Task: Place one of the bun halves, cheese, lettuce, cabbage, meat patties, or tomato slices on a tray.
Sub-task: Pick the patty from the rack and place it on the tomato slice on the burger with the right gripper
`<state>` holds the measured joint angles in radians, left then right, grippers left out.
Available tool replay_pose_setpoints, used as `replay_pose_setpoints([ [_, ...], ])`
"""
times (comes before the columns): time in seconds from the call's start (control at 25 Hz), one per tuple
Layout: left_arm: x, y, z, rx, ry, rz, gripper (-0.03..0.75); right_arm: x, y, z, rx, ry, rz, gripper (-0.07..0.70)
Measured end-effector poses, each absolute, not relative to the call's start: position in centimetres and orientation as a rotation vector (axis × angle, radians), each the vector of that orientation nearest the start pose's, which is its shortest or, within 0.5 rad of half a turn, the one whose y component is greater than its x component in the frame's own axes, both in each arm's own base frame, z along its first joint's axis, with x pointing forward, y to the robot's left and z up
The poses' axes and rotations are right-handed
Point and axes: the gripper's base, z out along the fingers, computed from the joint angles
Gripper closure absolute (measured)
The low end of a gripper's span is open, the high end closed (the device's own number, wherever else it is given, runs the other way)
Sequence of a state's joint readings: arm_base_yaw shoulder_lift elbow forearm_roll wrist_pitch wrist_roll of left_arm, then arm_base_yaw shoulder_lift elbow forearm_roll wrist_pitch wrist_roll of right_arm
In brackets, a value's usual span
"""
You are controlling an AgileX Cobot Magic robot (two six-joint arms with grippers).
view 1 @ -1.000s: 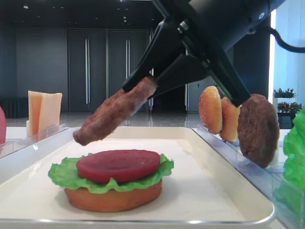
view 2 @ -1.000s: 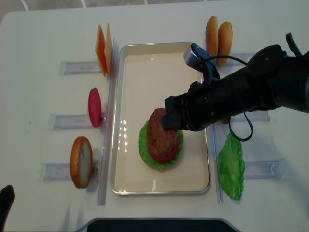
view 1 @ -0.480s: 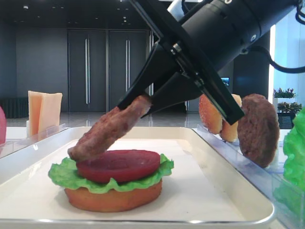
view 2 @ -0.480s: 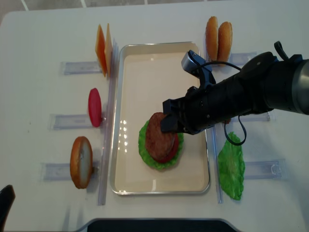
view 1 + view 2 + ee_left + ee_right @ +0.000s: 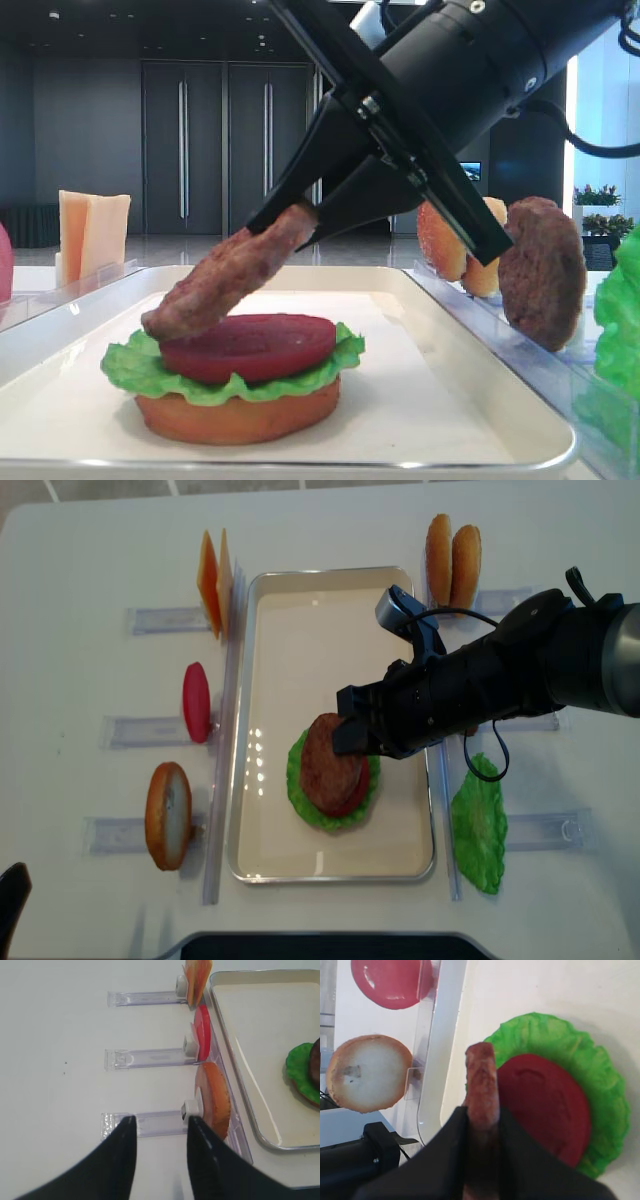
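My right gripper [image 5: 300,213] [image 5: 346,735] [image 5: 482,1112] is shut on the edge of a brown meat patty [image 5: 228,277] [image 5: 324,756] [image 5: 481,1072]. The patty hangs tilted, and its low end rests on the tomato slice [image 5: 250,345] [image 5: 545,1105]. That slice tops a stack of lettuce [image 5: 130,365] [image 5: 602,1072] and a bun half [image 5: 240,418] in the cream tray [image 5: 240,680] [image 5: 470,350]. My left gripper [image 5: 161,1120] hovers open over the table left of the tray, with nothing between its fingers.
Clear racks flank the tray. On the left they hold cheese slices [image 5: 213,570], a tomato slice [image 5: 196,702] and a bun half [image 5: 167,815]. On the right stand two bun halves [image 5: 452,552], a lettuce leaf [image 5: 480,825] and another patty [image 5: 543,270].
Over the last second the right gripper lowered the patty until its low end met the tomato slice. It has barely moved in the last half second. The left gripper stayed still.
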<state>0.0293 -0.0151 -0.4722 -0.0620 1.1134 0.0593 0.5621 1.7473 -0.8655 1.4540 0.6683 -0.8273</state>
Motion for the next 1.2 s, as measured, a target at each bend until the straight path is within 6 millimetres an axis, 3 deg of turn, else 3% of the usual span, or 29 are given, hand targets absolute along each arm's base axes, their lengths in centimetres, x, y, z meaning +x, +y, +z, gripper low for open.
replay_pose_setpoints([
  [0.2,-0.63,-0.52,26.54,0.036,2.108,-0.022,0.451,24.44,22.02,17.51,-0.282,2.642,1.272,0.461],
  [0.72,-0.63,-0.52,26.54,0.036,2.108,-0.022,0.451,24.27,21.64,17.06,-0.296,2.712,1.193,0.155],
  [1.2,-0.63,-0.52,26.54,0.036,2.108,-0.022,0.451,24.81,21.35,17.54,-0.29,2.813,1.05,0.134],
])
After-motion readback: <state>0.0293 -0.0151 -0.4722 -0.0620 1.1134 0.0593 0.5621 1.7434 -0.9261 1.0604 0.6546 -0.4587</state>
